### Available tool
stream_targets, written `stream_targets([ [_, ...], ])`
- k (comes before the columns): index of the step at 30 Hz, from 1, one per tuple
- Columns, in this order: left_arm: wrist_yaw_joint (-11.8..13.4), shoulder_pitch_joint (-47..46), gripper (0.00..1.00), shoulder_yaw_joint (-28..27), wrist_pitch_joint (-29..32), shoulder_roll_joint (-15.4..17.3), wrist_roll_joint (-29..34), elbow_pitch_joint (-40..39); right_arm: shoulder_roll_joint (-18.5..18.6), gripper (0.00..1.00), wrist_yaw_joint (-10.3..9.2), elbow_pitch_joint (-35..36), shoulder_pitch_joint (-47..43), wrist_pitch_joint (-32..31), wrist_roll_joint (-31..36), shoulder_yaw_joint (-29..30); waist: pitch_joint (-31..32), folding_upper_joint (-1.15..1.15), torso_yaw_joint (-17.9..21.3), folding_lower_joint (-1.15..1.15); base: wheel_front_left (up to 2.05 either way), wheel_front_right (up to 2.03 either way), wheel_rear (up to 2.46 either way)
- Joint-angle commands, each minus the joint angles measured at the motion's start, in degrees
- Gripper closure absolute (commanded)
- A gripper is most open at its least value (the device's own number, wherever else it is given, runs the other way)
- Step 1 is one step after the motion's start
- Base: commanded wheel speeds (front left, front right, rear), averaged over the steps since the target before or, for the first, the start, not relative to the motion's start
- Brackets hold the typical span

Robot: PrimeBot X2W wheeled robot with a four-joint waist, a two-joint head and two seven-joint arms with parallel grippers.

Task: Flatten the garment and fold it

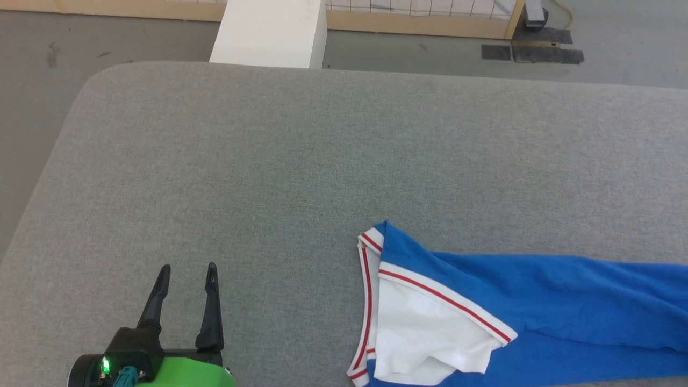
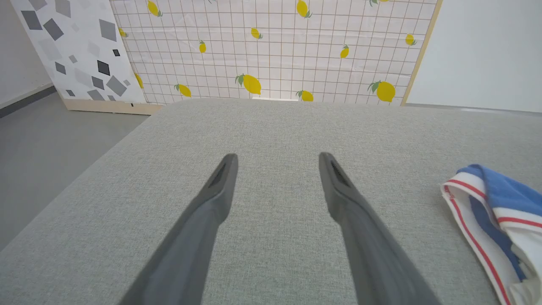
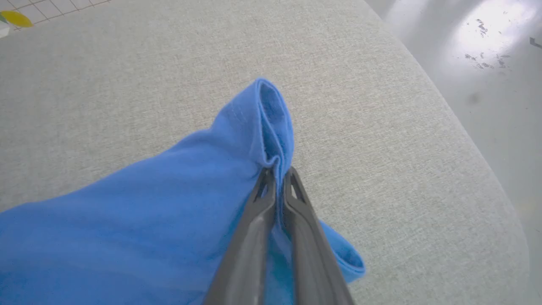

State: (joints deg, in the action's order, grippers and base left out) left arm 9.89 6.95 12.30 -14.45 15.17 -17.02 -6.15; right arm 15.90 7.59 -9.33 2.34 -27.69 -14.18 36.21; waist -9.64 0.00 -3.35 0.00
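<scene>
The garment (image 1: 537,301) is a royal-blue T-shirt with a white sleeve and red-striped trim, stretched along the lower right of the grey table (image 1: 301,161) and running off the head view's right edge. My left gripper (image 1: 188,271) stands open at the lower left, well left of the shirt, nothing between its fingers. From the left wrist, the gripper (image 2: 277,161) hovers over bare table, with the garment's striped edge (image 2: 491,203) at the right. My right gripper (image 3: 277,171) is shut on a bunched fold of the garment's blue cloth (image 3: 169,203), lifted off the table.
The table's rounded left corner and far edge border grey floor (image 1: 32,107). A white block (image 1: 271,32) stands behind the far edge. A lemon-print grid panel (image 2: 271,46) stands beyond the table. The table's right edge drops to shiny floor (image 3: 487,63).
</scene>
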Motion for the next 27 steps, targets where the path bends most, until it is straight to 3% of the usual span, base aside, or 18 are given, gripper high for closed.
stream_targets([
  [1,0.08,-0.63,0.00,0.12,-0.06,0.40,0.20,0.21,-0.95,1.00,-0.10,0.92,0.65,0.08,-0.94,-1.66,0.74,0.00,0.35,0.00,0.00,0.00,0.00],
  [9,0.14,0.86,0.00,0.66,-0.14,-0.25,-0.63,1.11,-8.57,1.00,-0.10,15.09,-5.71,-9.94,-10.05,-14.71,3.84,0.00,0.50,0.00,0.00,0.00,0.00],
  [17,-0.08,1.43,0.00,0.92,-0.28,-0.84,-1.28,1.73,-11.69,1.00,-0.10,29.35,-7.81,-19.34,-14.63,-28.41,4.99,0.00,-0.01,0.00,0.00,0.00,0.00],
  [21,-0.23,1.27,0.00,0.96,-0.32,-1.03,-1.56,1.96,-12.05,1.00,-0.10,30.60,-5.68,-20.98,-14.72,-35.84,5.24,0.00,-0.46,0.00,0.00,0.00,0.00],
  [27,-0.80,0.59,0.00,1.45,-0.37,-1.50,-2.08,2.33,-12.34,1.00,-0.10,26.41,-1.51,-21.45,-13.97,-44.31,5.38,0.00,-1.82,0.00,0.00,0.00,0.00],
])
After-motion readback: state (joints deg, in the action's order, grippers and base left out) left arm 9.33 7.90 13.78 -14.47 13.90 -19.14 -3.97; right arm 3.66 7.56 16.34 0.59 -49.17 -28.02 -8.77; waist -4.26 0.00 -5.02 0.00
